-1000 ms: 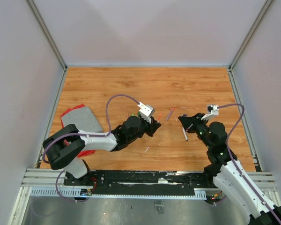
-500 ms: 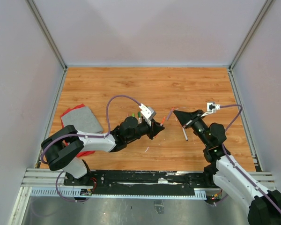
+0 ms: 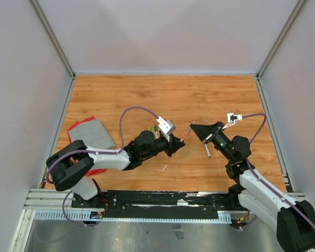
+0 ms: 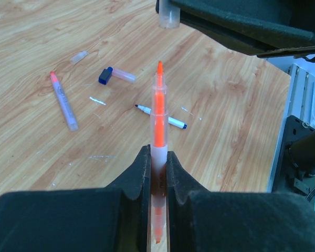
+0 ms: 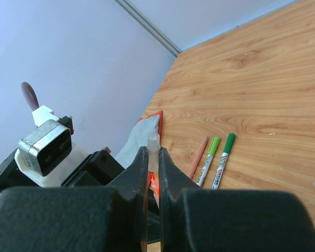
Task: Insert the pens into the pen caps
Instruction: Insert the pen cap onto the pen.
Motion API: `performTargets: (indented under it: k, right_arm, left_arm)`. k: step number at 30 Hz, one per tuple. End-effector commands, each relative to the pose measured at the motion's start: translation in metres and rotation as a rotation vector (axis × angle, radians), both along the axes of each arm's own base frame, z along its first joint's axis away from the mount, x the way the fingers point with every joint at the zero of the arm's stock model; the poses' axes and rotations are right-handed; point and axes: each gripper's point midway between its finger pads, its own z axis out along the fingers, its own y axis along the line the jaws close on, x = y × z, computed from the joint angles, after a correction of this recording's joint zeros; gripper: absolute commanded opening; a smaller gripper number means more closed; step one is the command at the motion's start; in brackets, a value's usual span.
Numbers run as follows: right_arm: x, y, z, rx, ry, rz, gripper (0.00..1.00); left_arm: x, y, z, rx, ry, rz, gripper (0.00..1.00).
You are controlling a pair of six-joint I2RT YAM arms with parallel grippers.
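Jutting lengthwise from left fingers [image 4: 138,176], orange pen [image 4: 158,118] aims at clear cap [image 4: 168,16].

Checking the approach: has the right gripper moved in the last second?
Yes. In the top view the right gripper has shifted left, away from the loose pen, toward the orange pen.

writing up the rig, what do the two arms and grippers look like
The left arm and right arm match: white links, black rounded joints. The left gripper and right gripper are matte black, each with two tapered fingers. A purple cable loops over each arm to a small pale camera box at the wrist.
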Motion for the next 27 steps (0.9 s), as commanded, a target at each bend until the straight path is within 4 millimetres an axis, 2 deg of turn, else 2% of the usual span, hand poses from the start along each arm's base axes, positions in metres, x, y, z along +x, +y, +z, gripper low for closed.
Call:
performTargets:
  k: [1, 27]
  right_arm:
    - [-0.003, 0.002, 0.012, 0.016, -0.047, 0.037, 0.01]
    - [-0.004, 0.011, 0.0, -0.006, -0.002, 0.089, 0.01]
  left_arm:
    - [0.0, -0.009, 0.016, -0.038, -0.047, -0.022, 0.01]
    - [0.0, -0.009, 0.016, -0.033, -0.054, -0.027, 0.01]
